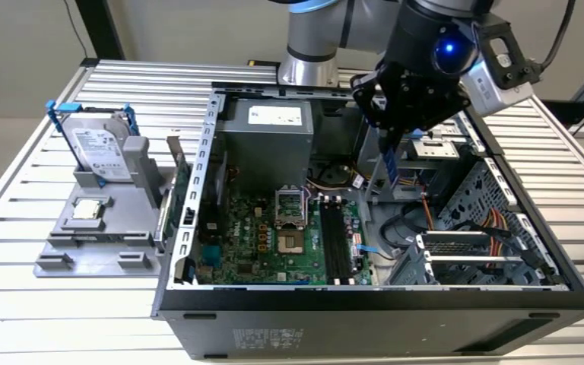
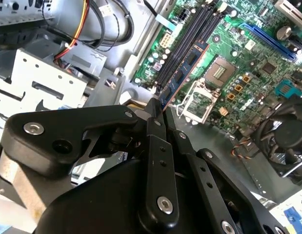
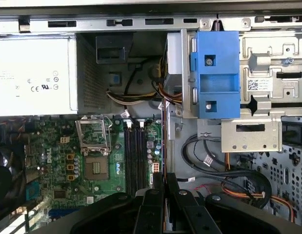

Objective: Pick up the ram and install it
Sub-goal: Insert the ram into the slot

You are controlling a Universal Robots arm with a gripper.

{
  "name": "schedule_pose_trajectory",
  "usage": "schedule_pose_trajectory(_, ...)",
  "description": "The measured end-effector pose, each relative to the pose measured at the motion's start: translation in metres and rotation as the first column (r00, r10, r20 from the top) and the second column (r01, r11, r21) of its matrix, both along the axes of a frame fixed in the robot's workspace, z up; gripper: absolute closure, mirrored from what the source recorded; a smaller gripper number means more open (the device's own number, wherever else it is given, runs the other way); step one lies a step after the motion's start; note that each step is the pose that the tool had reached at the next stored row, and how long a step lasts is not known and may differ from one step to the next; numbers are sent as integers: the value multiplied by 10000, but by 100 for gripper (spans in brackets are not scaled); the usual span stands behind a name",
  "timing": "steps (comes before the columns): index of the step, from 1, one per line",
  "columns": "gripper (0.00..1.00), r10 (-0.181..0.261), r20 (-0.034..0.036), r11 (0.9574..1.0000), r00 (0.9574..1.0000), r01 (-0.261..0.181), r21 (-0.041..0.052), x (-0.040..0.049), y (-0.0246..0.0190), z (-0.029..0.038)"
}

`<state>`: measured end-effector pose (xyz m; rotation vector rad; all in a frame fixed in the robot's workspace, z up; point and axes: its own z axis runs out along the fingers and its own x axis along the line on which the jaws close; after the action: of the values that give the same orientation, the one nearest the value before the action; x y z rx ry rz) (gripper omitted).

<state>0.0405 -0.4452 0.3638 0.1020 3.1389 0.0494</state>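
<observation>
While the gripper [image 2: 158, 111] pinches the ram [image 2: 184, 72] between fingertips drawn narrow on its upper edge, the bluish stick hangs on edge above the open computer case [image 1: 373, 308], touching nothing and seated nowhere. Below it run the long black memory slots [image 3: 136, 156]; in the first wrist view they lie just beside the stick's line, not under it.

That offset looks like the main hazard. A descent from this position could land the ram on the board beside a slot or on a slot wall. If the notch does not match the key, pressing down would strain both stick and board. The hold is slim, so the ram could also pivot in the grip on first contact. Loose cables [image 3: 209, 161] lie near and could be caught.

Past the slots sits the empty processor socket [image 3: 93, 168]. Beyond it, the power supply [image 3: 33, 75] bears a white label with printed marks. A small white sticker sits beside the blue bracket [image 3: 214, 73]. Farther off on the counter [image 1: 28, 334], the hard drive [image 1: 99, 148] carries a printed label too.
</observation>
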Motion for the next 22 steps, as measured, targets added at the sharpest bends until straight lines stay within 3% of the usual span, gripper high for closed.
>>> schedule_pose_trajectory(7, 100, -247, 0, 9997, 9997, 247, 1, 0, -23, -20)
schedule_pose_trajectory(22, 100, -259, 1, 9997, 9997, 259, -13, 0, -43, -85)
